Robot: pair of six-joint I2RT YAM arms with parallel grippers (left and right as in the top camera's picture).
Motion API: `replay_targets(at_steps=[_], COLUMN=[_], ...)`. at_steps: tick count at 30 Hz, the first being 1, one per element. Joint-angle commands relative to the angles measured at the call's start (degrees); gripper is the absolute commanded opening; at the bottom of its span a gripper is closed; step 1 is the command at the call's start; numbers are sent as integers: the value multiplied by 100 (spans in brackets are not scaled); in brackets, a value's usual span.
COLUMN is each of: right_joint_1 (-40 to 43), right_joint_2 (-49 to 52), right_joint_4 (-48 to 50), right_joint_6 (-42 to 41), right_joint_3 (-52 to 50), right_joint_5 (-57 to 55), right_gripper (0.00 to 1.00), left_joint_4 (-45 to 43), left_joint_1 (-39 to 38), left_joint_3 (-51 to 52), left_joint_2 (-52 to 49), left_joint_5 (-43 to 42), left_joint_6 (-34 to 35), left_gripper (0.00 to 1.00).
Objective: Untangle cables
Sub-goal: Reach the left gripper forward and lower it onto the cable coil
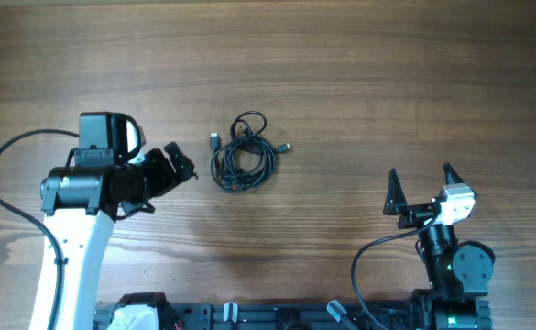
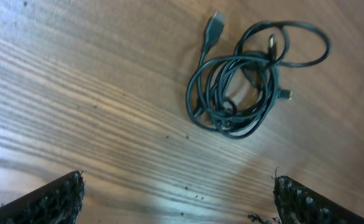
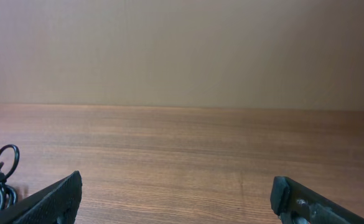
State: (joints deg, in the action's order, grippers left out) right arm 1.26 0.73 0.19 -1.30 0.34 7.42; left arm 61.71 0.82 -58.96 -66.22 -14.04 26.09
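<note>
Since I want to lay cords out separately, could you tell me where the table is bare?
Bare wood between the cables and the right gripper, and beyond the cables. Tight between the cables and the left gripper.

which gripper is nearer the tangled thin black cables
Left. The left gripper sits just beside the tangled thin black cables, not touching; the right gripper is far off on their other side.

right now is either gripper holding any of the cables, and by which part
Nothing is held. The left gripper and right gripper are open and empty; the tangled cables lie on the table, touching neither.
</note>
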Motion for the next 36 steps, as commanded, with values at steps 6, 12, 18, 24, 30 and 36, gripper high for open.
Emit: replay_targets(at_steps=[6,12,18,24,30,36], right_joint_1=[-33,-33,-33,-33,-33,-33], right_joint_2=[-31,-31,-31,-31,-31,-31], right_joint_4=[17,20,20,20,20,20], right_joint_6=[-61,-61,-61,-61,-61,-59], right_joint_3=[-4,-4,-4,-4,-4,-4], right_joint_5=[-83,-83,-83,-83,-83,-83], right_gripper=[100,100,100,99,100,100], left_joint_4=[-245,-1233,-2013,-2776,-2793,-2739], left_joint_1=[-323,-1154,-1915,-2350,-2603,-2658], left_joint_3=[2,2,2,2,4,4], left_joint_2=[-857,-1893,-2656,-3062,-3394,-3792], left_joint_5=[304,334,1115,1495,2020,1882], left_joint_6=[11,186,767,796,1237,1384], left_gripper=[50,4,4,4,8,18])
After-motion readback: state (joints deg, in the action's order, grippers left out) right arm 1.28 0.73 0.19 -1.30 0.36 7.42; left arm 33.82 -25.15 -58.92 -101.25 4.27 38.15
